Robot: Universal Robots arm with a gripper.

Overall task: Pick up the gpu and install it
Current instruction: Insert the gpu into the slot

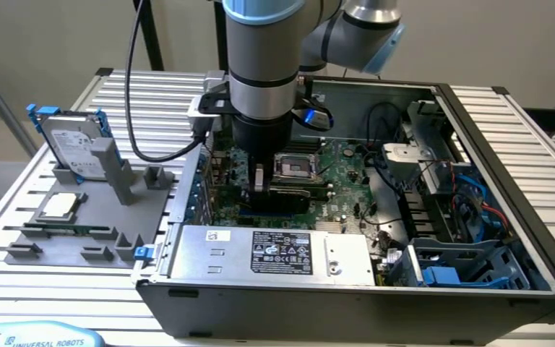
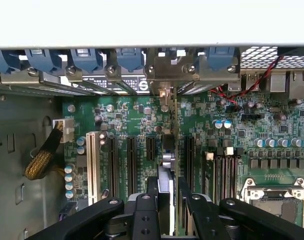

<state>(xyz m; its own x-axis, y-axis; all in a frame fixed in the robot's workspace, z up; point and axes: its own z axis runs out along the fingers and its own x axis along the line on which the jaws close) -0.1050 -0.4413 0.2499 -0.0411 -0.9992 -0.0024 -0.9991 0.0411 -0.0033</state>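
hand [image 2: 164, 200]: down inside the open computer case [image 1: 509, 144], part-closed, its two dark fingers [image 2: 142, 210] pinched on the thin edge of the gpu.
gpu [image 2: 168, 165]: held edge-on and upright between the fingers, standing over the motherboard [image 2: 132, 120] among the long black expansion slots [image 2: 131, 165]; its silver bracket [image 2: 167, 75] sits at twelve o'clock from the hand, up against the rear wall of the case by the blue slot clips [image 2: 129, 57].
step in hand: i'd say the install, the card lined up with a slot and being seated; whether it is fully home i cannot tell.
next move calls for: by my judgement, a straight square press along the slot with no tilt, and the bracket kept true in its rear opening.
arm [image 1: 263, 72]: comes straight down into the case, near the processor socket [image 1: 295, 168].
power supply [image 1: 272, 249]: lies along the near wall of the case.
table [image 1: 27, 289]: slatted; a grey fixture tray [image 1: 113, 246] at nine o'clock from the case carries a small silver chip [image 1: 58, 206], and beyond it a hard drive [image 1: 70, 144] with blue rails.
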